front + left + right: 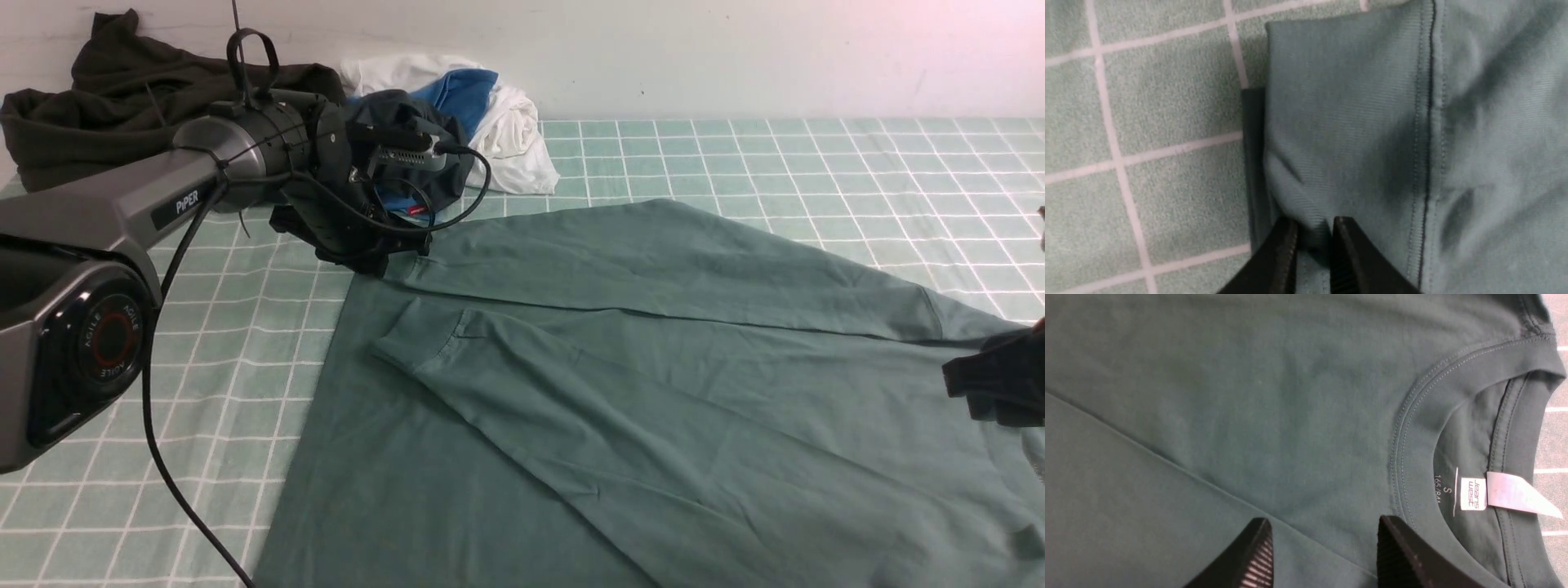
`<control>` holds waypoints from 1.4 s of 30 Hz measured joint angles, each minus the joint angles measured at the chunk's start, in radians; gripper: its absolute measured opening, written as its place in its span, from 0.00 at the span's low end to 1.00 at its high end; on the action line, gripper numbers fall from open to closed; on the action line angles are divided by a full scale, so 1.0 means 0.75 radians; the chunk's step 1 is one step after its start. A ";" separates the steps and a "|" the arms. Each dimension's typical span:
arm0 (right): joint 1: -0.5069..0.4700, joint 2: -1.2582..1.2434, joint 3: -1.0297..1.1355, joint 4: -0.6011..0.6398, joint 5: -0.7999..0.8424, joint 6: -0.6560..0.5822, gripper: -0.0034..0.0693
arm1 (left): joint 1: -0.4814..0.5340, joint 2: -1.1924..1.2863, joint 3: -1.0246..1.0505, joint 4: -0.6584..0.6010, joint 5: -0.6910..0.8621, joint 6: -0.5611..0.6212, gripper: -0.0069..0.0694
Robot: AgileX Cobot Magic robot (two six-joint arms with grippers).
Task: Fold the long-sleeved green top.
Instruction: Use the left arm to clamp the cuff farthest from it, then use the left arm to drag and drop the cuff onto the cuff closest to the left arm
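Observation:
The green long-sleeved top (653,367) lies spread flat on the checked cloth, both sleeves folded across its body. The far sleeve's cuff (1351,122) lies at the top's far left corner. My left gripper (396,260) is down on that cuff. In the left wrist view its jaws (1314,228) stand nearly together, pinching a small fold of the cuff's edge. My right gripper (992,384) sits at the right edge over the top. Seen from the right wrist, it (1325,526) is open above flat fabric beside the round neckline (1412,416) and its white label (1473,494).
A pile of other clothes lies along the back wall: a dark olive-black garment (122,98), a charcoal one (400,110), and blue (461,94) and white (514,139) cloth. Green checked tablecloth (775,163) shows behind and to the left of the top.

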 joint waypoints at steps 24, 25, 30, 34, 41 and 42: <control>0.000 0.001 0.000 0.011 -0.004 -0.001 0.51 | -0.043 -0.119 -0.072 -0.066 0.189 0.071 0.11; 0.000 0.001 0.000 0.011 -0.003 -0.001 0.51 | -0.044 -0.157 -0.072 -0.067 0.211 0.071 0.11; 0.023 -0.062 0.000 0.017 0.025 -0.001 0.51 | -0.051 -0.452 0.026 -0.072 0.344 -0.010 0.11; 0.063 -0.139 0.000 0.017 0.044 -0.006 0.51 | -0.051 -0.681 0.228 -0.079 0.357 -0.068 0.11; 0.216 -0.295 0.000 0.017 0.127 -0.030 0.51 | -0.105 -1.206 1.098 -0.138 0.200 -0.090 0.11; 0.216 -0.295 0.000 0.017 0.129 -0.030 0.51 | -0.108 -1.216 1.098 -0.138 0.190 -0.090 0.11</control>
